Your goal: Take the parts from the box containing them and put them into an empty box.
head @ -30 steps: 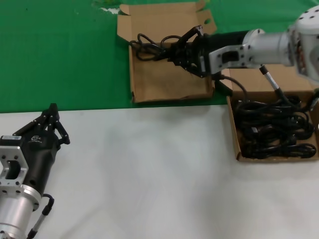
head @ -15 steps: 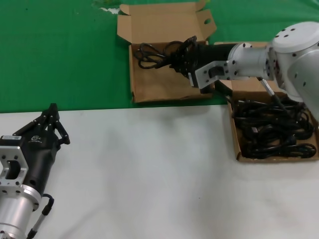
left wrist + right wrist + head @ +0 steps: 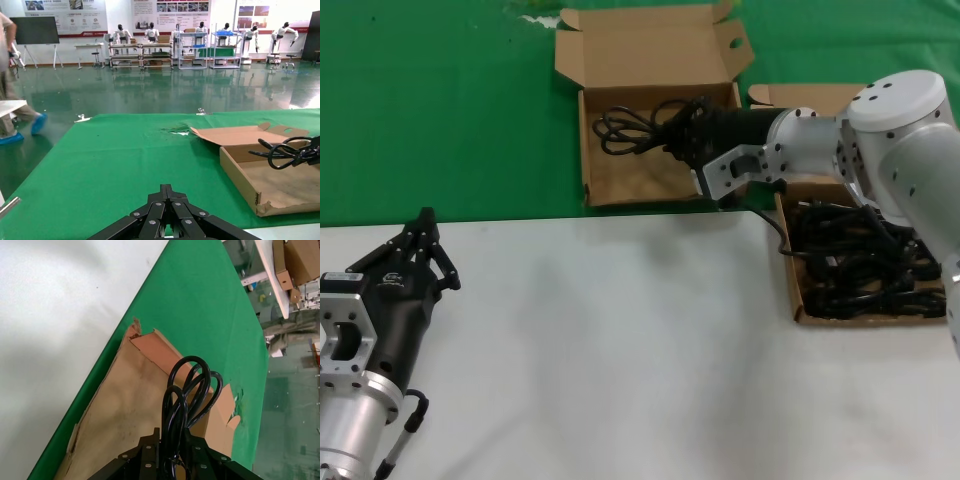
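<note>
My right gripper (image 3: pixel 682 132) is shut on a wound black cable bundle (image 3: pixel 628 128) and holds it low over the empty brown box (image 3: pixel 640 178) at the back centre. In the right wrist view the cable loops (image 3: pixel 186 387) stick out past the gripper (image 3: pixel 172 442) over the box floor (image 3: pixel 115 410). The box containing the parts (image 3: pixel 790 290) stands at the right, with several black cables (image 3: pixel 860 265) in it, partly hidden by my right arm. My left gripper (image 3: pixel 423 232) is shut and empty at the near left.
The empty box sits on a green mat (image 3: pixel 440 110); the near half is white table (image 3: pixel 620 350). The empty box's lid (image 3: pixel 640 50) stands open at the back. The left wrist view shows its shut gripper (image 3: pixel 167 189), that box (image 3: pixel 265 175) and the held cable (image 3: pixel 282 152).
My right gripper has carried the cable bundle lower and nearer into the empty box, and the right arm has swung in over the full box. The left arm has not moved.
</note>
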Robot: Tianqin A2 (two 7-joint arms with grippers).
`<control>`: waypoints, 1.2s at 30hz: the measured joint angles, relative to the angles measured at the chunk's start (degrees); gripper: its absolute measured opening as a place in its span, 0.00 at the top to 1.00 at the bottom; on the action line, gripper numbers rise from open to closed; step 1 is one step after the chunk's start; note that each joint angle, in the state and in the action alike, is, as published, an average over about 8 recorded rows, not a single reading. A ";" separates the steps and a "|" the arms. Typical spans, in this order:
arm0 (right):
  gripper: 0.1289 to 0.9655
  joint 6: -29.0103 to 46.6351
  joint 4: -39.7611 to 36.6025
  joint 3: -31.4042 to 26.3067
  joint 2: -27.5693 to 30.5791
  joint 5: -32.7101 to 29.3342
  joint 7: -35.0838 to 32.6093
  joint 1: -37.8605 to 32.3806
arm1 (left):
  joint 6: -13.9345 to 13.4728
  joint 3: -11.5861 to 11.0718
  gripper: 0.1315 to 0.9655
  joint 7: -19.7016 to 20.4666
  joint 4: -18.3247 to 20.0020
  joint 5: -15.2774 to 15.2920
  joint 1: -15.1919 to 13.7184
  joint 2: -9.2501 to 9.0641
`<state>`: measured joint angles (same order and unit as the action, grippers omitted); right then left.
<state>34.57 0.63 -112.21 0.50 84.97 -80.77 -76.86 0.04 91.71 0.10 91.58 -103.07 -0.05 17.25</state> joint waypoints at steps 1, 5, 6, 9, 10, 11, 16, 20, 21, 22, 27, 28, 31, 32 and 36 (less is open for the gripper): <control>0.89 -0.13 0.06 -0.01 -0.08 0.19 -0.22 0.13 | 0.00 0.00 0.99 0.00 0.00 0.00 0.00 0.00; 0.89 -0.55 0.53 -0.78 -0.32 1.82 -1.10 0.61 | 0.00 0.00 0.99 0.00 0.00 0.00 0.00 0.00; 0.89 -0.64 0.72 -1.26 -0.36 2.49 -1.31 0.72 | 0.00 0.00 0.99 0.00 0.00 0.00 0.00 0.00; 0.88 -0.89 1.32 -3.40 -0.43 5.06 -1.78 1.03 | 0.00 0.00 0.99 0.00 0.00 0.00 0.00 0.00; 0.88 -0.98 1.52 -4.29 -0.45 6.06 -1.90 1.11 | 0.00 0.00 0.99 0.00 0.00 0.00 0.00 0.00; 0.87 -1.09 1.70 -5.22 -0.46 7.06 -2.02 1.19 | 0.00 0.00 0.99 0.00 0.00 0.00 0.00 0.00; 0.85 -1.75 2.31 -9.72 -0.49 11.66 -2.56 1.37 | 0.00 0.00 0.99 0.00 0.00 0.00 0.00 0.00; 0.79 -2.40 2.40 -12.53 -0.49 14.42 -3.25 1.38 | 0.00 0.00 0.99 0.00 0.00 0.00 0.00 0.00; 0.77 -2.54 2.38 -13.04 -0.49 14.94 -3.41 1.37 | 0.00 0.00 0.99 0.00 0.00 0.00 0.00 0.00; 0.76 -2.68 2.34 -13.51 -0.49 15.41 -3.57 1.36 | 0.00 0.00 0.99 0.00 0.00 0.00 0.00 0.00; 0.68 -3.16 2.10 -14.96 -0.49 17.20 -4.09 1.25 | 0.00 0.00 0.99 0.00 0.00 0.00 0.00 0.00; 0.65 -3.20 2.06 -15.07 -0.49 17.49 -4.10 1.21 | 0.00 0.00 0.99 0.00 0.00 0.00 0.00 0.00; 0.58 -3.26 1.89 -14.88 -0.50 18.22 -4.01 0.99 | 0.00 0.00 0.99 0.00 0.00 0.00 0.00 0.00; 0.55 -3.27 1.81 -14.61 -0.50 18.42 -3.93 0.88 | 0.00 0.00 0.99 0.00 0.00 0.00 0.00 0.00; 0.47 -3.25 1.32 -12.33 -0.48 19.03 -3.70 0.22 | 0.00 0.00 0.99 0.00 0.00 0.00 0.00 0.00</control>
<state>31.32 1.95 -124.54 0.01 104.01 -84.47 -76.64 0.04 91.71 0.10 91.58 -103.07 -0.05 17.25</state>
